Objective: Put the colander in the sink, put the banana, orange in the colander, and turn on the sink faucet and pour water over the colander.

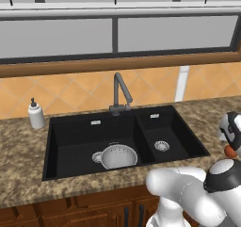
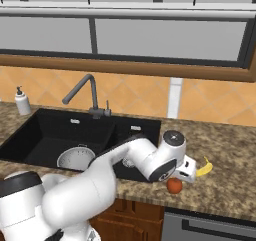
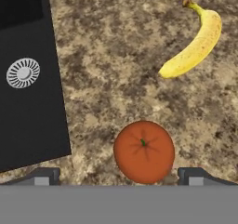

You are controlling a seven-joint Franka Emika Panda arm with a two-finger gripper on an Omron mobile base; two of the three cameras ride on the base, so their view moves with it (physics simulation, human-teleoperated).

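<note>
The silvery colander [image 1: 119, 156] [image 2: 75, 158] sits in the wider basin of the black sink [image 1: 75, 136], in front of the dark gooseneck faucet [image 1: 121, 92] [image 2: 82, 90]. On the granite counter right of the sink lie the orange [image 3: 144, 152] [image 2: 174, 185] [image 1: 229, 151] and, just beyond it, the yellow banana [image 3: 195, 44] [image 2: 204, 168]. My gripper [image 3: 120, 177] hangs open right over the orange, with one fingertip [image 3: 44, 176] on each side and clear of it. No water runs from the faucet.
A white soap dispenser [image 1: 36, 114] [image 2: 22, 101] stands on the counter left of the sink. The smaller basin [image 1: 162, 132] with its steel drain [image 3: 23, 72] lies between the colander and the fruit. Tiled backsplash and a window run behind.
</note>
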